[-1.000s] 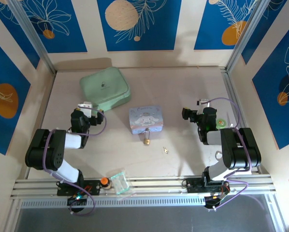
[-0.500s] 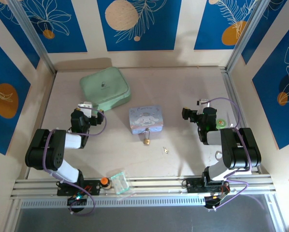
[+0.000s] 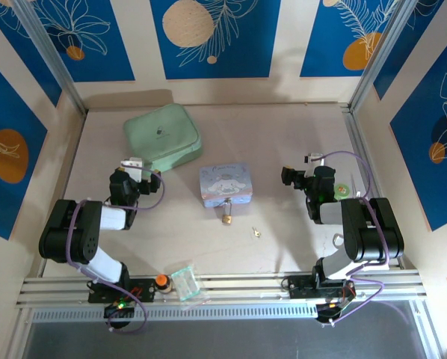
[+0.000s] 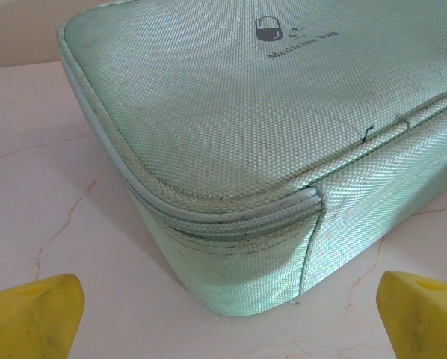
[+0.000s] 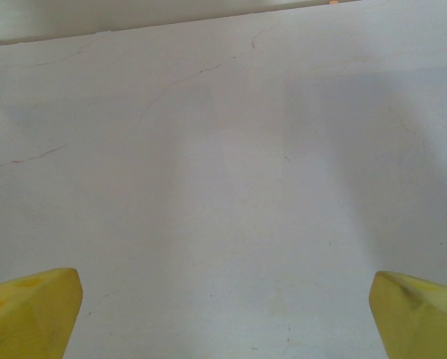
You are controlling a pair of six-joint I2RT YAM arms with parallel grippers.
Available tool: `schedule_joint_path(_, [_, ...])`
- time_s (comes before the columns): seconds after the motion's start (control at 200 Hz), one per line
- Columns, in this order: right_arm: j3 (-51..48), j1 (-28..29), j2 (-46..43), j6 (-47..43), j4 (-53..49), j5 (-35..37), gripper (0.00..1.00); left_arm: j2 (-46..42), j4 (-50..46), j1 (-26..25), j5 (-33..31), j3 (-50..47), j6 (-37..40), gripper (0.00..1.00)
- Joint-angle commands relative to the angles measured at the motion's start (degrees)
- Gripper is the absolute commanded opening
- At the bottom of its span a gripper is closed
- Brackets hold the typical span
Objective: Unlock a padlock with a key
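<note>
The tiny brass padlock [image 3: 227,218] lies on the table just in front of the pastel cartoon tin [image 3: 226,185]. The small pale key [image 3: 256,232] lies to its right, apart from it. My left gripper [image 3: 136,167] sits low at the left, open, facing the corner of the green bag [image 4: 246,149]. Its yellow fingertips [image 4: 37,314] stand wide with nothing between them, as the left gripper [image 4: 227,321] shows. My right gripper [image 3: 292,176] rests at the right, and the right gripper [image 5: 223,318] is open over bare table, well away from padlock and key.
The mint green zip bag [image 3: 162,137] lies at the back left. A clear plastic packet [image 3: 185,282] and an orange knob [image 3: 161,281] sit on the front rail [image 3: 238,288]. A small green object [image 3: 343,188] lies near the right wall.
</note>
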Motion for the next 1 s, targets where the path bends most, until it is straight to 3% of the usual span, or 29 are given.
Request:
schedule_joint_path(0.0, [1.12,-0.15,-0.14,-1.24,1.41,-1.12,0.99,0.11,0.47,0.33,1.04,0.34,0.89,1.0])
schedule_joint_path(0.48, [1.16,-0.14,-0.8,-1.18,1.08,-1.26,0.99,-1.85,1.83,0.32,-0.67,-1.03,0.26,1.0])
schedule_joint_path(0.695, [4.99,0.56,-10.32,-2.05,-12.83,-0.95,0.99,-15.52,-12.87,0.06,-2.15,1.06,-0.21,1.0])
schedule_joint_path(0.82, [4.91,0.91,-15.85,-0.83,-16.07,-1.63,0.99,-21.87,-16.9,-0.02,-2.83,1.94,-5.64,1.0])
schedule_joint_path(0.9, [7.37,0.83,-19.56,2.46,-23.99,-2.48,0.99,-25.73,-23.69,0.02,-5.98,4.29,-15.62,1.0])
schedule_joint_path(0.991, [12.1,0.55,-22.99,9.93,-37.2,-1.6,0.99,-29.77,-32.96,0.06,-5.39,6.87,-27.59,1.0])
